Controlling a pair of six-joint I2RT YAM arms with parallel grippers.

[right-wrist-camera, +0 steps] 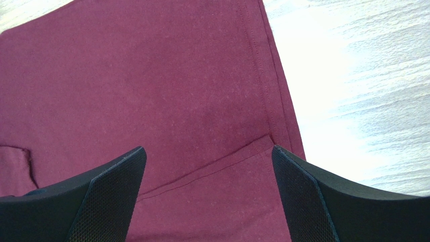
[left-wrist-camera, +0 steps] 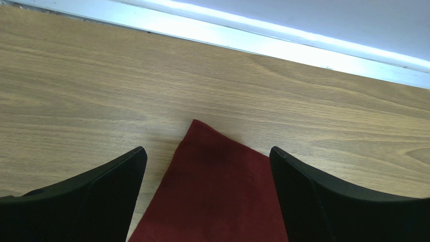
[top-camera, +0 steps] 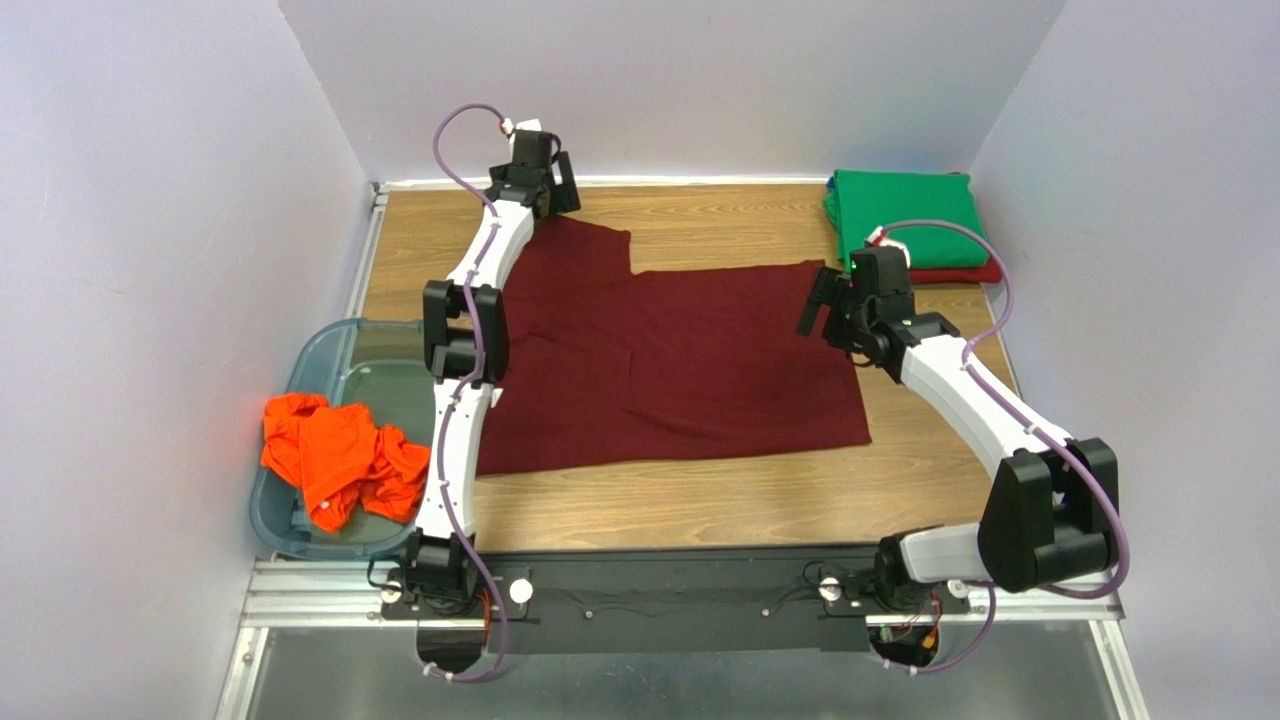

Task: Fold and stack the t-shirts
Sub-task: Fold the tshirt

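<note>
The dark maroon t-shirt (top-camera: 676, 360) lies spread flat on the wooden table. My left gripper (top-camera: 549, 192) is open over the shirt's far left corner, a pointed maroon tip (left-wrist-camera: 212, 191) lying between its fingers (left-wrist-camera: 96, 196). My right gripper (top-camera: 831, 311) is open over the shirt's far right edge, above a hemmed fold (right-wrist-camera: 212, 166). A folded green shirt (top-camera: 902, 215) lies on a red one (top-camera: 962, 275) at the far right. A crumpled bright orange shirt (top-camera: 338, 458) lies in a bin at the left.
A clear bluish plastic bin (top-camera: 323, 360) stands at the table's left edge. White walls enclose the table on three sides. The far wall's base (left-wrist-camera: 282, 45) is close ahead of the left gripper. Bare wood (top-camera: 721, 503) lies in front of the maroon shirt.
</note>
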